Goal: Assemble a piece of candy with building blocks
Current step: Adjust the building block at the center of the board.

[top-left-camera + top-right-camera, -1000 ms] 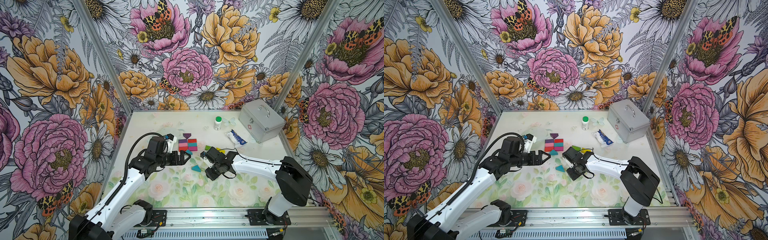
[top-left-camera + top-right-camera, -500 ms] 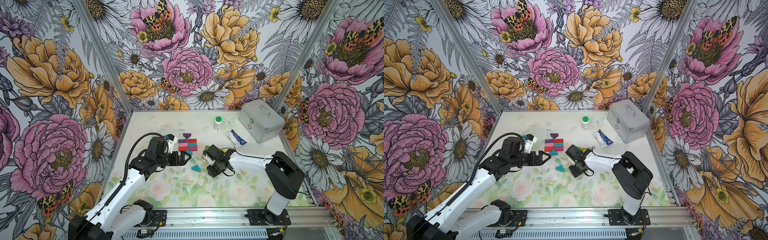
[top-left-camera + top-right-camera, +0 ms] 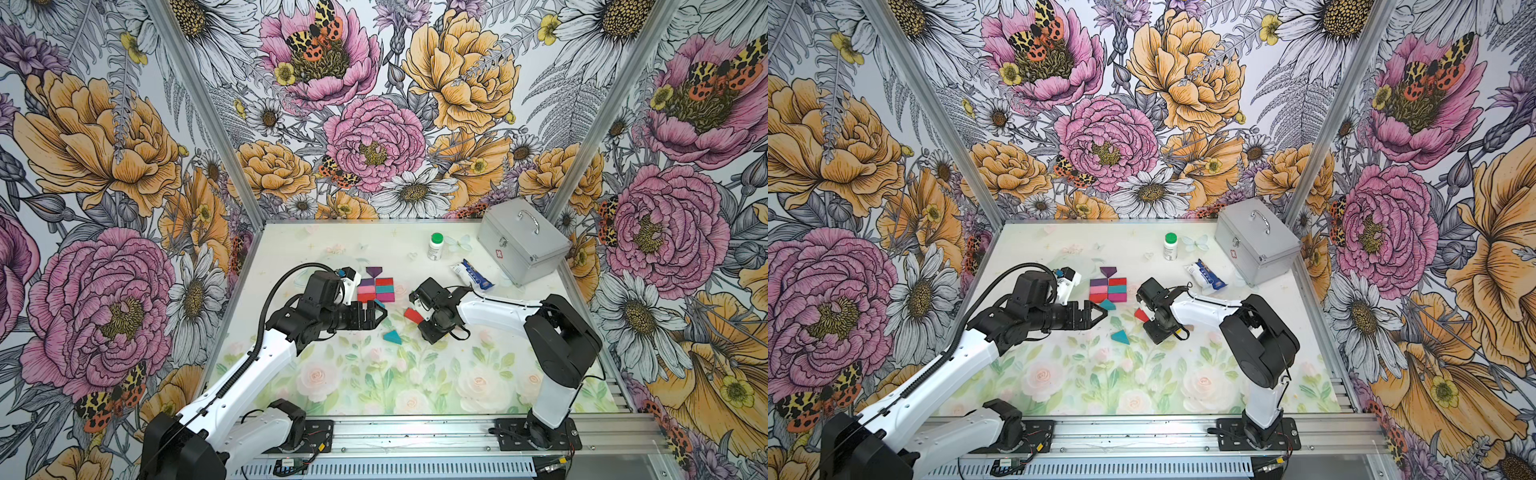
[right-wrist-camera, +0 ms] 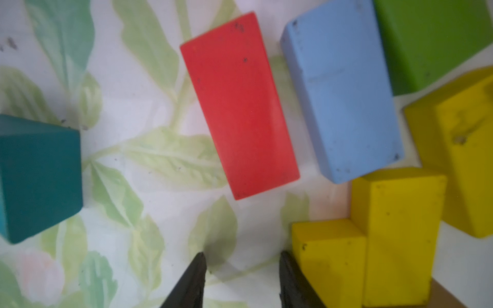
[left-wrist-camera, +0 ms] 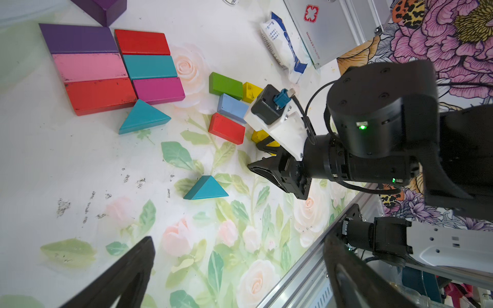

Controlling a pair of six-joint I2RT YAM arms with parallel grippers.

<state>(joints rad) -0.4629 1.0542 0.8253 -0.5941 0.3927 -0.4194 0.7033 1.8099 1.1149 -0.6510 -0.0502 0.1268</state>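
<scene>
Six rectangular building blocks [image 3: 376, 289] lie packed in a grid, with a purple triangle [image 3: 374, 271] at its far end and a teal triangle [image 5: 142, 117] at its near end. A second teal triangle [image 3: 392, 337] lies loose in front. My left gripper [image 3: 379, 312] hovers open just left of it, holding nothing. A loose red block [image 4: 240, 106] lies beside light blue [image 4: 341, 93], green [image 4: 432, 40] and yellow [image 4: 400, 226] blocks. My right gripper [image 4: 242, 264] is low at the red block's end, its jaws slightly apart with only bare mat between them.
A white bottle with a green cap [image 3: 435, 246], a blue-and-white packet [image 3: 471, 274] and a silver metal case [image 3: 521, 245] stand at the back right. Flowered walls close three sides, and a metal rail [image 3: 415, 432] runs along the front.
The right arm's elbow has swung left and its jaws have narrowed a little; the red block now shows beside them. The left arm has shifted slightly to the right.
</scene>
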